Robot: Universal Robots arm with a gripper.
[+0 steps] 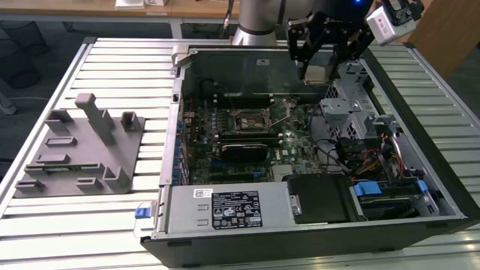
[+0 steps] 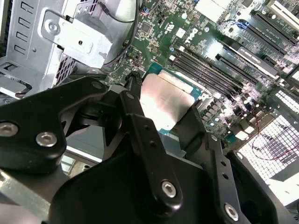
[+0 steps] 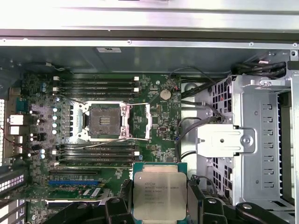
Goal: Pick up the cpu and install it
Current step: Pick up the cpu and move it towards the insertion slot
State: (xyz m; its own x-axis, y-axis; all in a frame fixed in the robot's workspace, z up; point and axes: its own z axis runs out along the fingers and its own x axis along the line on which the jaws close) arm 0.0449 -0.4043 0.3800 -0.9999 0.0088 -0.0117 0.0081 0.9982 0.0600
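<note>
Gripper (image 3: 160, 205) is closed on the cpu (image 3: 160, 193), pinching two opposite edges. The chip is held flat and aloft, off to the exterior view's right of the socket (image 1: 251, 119).

It looks light, thin and stiff (slick metal lid, underside likely fragile), so an edge hold suits it.

The grey holder block (image 1: 78, 146) sits on the surface (image 1: 112, 56), well apart from the socket.
</note>
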